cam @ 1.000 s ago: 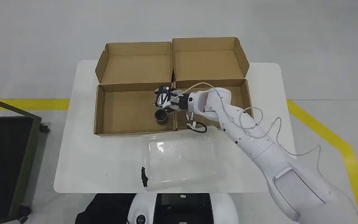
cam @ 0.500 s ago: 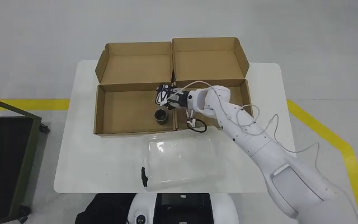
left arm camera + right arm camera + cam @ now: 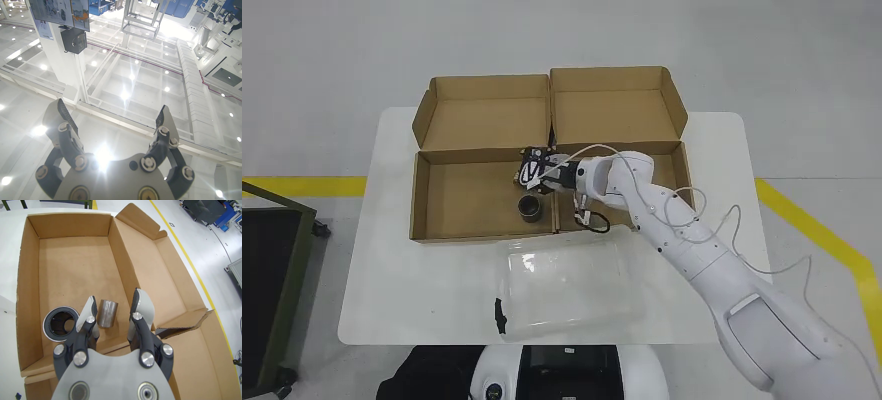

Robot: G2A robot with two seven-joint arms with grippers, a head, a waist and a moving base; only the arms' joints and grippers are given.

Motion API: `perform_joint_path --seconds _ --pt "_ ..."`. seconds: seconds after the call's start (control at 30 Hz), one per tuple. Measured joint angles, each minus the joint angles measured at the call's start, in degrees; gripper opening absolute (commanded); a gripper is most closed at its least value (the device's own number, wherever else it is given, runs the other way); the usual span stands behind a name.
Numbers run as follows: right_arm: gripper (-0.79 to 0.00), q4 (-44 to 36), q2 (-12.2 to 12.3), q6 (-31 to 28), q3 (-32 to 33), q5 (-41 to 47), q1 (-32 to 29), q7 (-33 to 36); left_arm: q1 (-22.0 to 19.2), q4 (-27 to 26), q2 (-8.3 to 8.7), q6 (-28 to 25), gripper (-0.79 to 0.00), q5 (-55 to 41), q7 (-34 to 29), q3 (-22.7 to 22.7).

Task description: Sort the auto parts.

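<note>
The right tool [image 3: 114, 294] hangs over the left box [image 3: 30, 275] with its fingers apart and nothing clamped between them. Just below the gap lies a small metal cylinder [image 3: 106, 313] on its side. It seems to rest on the cardboard floor, close to the wall shared with the right box [image 3: 160, 275]. Beside it stands a larger sleeve [image 3: 60, 324], upright, with its hollow end upward; the two are near each other, but I cannot tell if they touch.

The left tool [image 3: 112, 103] points up at the ceiling, fingers also wide apart and empty, so it takes no part now.

As for progress, two parts are in the left box. The clear tray [image 3: 567, 285] on the counter [image 3: 422, 280], nearer to the robot, looks empty – so little may be left to sort. The arm hides part of the right box in the top view, so what it holds I cannot say.
</note>
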Motion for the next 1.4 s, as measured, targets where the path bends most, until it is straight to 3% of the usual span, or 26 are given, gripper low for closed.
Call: perform_joint_path --seconds 0.23,0.4,0.57,0.9,1.4 --pt "-0.354 -5.80 1.38 -0.09 4.05 0.27 -2.02 0.12 0.00 0.00 0.00 0.00 0.000 0.00 0.00 0.00" --pt "-0.215 -11.65 2.72 -1.18 7.89 1.44 -4.87 0.77 0.00 0.00 0.00 0.00 0.000 0.00 0.00 0.00" --pt "0.000 -17.06 4.12 -2.82 12.04 3.52 -8.74 1.64 0.00 0.00 0.00 0.00 0.000 0.00 0.00 0.00" --pt "0.000 -32.03 7.59 -6.01 22.27 4.47 -19.39 7.16 0.00 0.00 0.00 0.00 0.000 0.00 0.00 0.00" --pt "0.000 -48.09 11.74 -9.87 38.71 7.34 -36.41 12.44 0.00 0.00 0.00 0.00 0.000 0.00 0.00 0.00"
